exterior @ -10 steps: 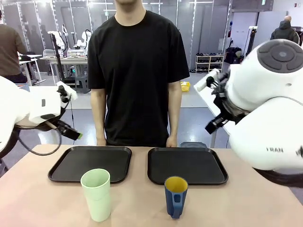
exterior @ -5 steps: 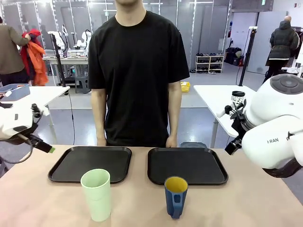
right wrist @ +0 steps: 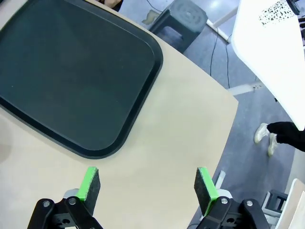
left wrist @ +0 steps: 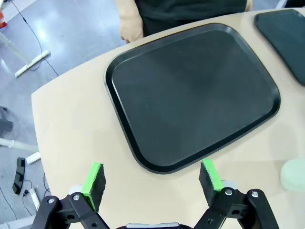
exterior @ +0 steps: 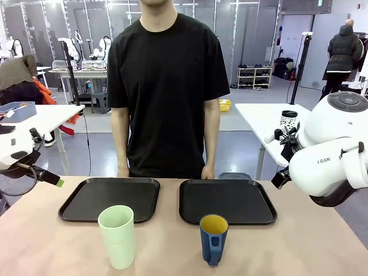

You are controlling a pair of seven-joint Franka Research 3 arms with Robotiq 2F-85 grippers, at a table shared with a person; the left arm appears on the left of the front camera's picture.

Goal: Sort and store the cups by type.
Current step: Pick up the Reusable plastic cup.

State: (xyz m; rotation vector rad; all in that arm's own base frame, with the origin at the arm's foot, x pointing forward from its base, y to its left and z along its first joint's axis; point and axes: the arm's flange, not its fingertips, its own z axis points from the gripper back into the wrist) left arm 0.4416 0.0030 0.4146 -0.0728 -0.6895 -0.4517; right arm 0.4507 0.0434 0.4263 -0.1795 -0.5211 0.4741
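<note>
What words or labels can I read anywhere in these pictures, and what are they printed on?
"FRAN": dark letters on the white shell of the right arm in the front view; the curve of the shell hides whatever follows.
The green tumbler and the blue mug: no print on the sides that show.
The left tray and the right tray: plain black, no lettering.
Nothing else here can be read.

pale green tumbler (exterior: 116, 236), dark blue mug (exterior: 213, 240) yellow inside, black trays (exterior: 109, 198)
</note>
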